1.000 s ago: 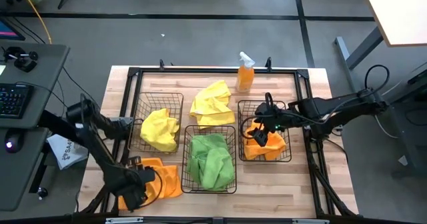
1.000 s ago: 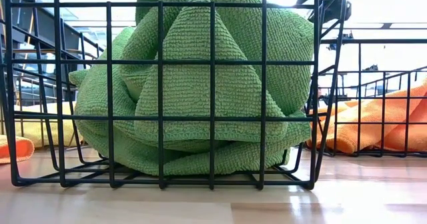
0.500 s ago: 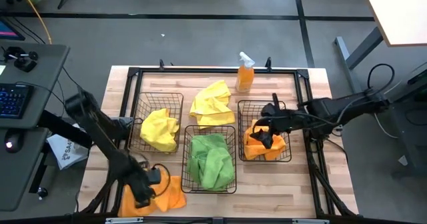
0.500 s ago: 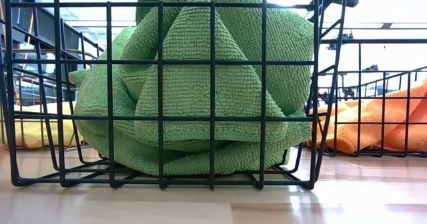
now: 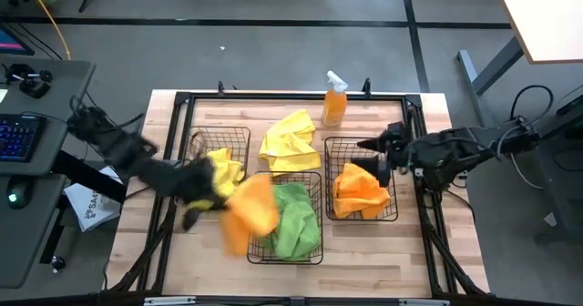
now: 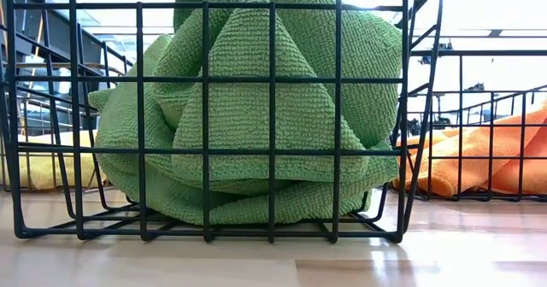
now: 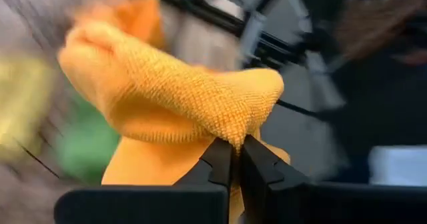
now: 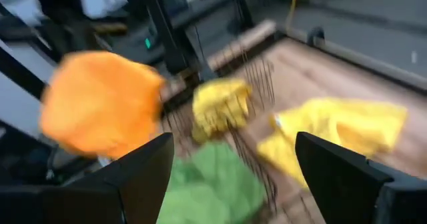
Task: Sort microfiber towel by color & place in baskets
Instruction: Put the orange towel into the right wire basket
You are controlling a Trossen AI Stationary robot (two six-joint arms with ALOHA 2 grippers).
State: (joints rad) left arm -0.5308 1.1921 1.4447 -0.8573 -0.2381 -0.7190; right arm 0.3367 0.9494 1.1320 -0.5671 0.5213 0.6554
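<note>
Carrying the orange towel (image 5: pixel 248 210) pinched in the left gripper's (image 5: pixel 196 199) jaws over the green-filled middle basket (image 5: pixel 286 256), it should clear the wires toward the orange basket (image 5: pixel 363 217) by the worktop's right edge; the right gripper (image 5: pixel 381 157), jaws spread, waits there.

No legible txt, labels or nos. except white bag's print, partly readable: 'SA'

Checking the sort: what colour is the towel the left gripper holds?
Orange towel, pinched in the left gripper; clearest in the left wrist view.
</note>
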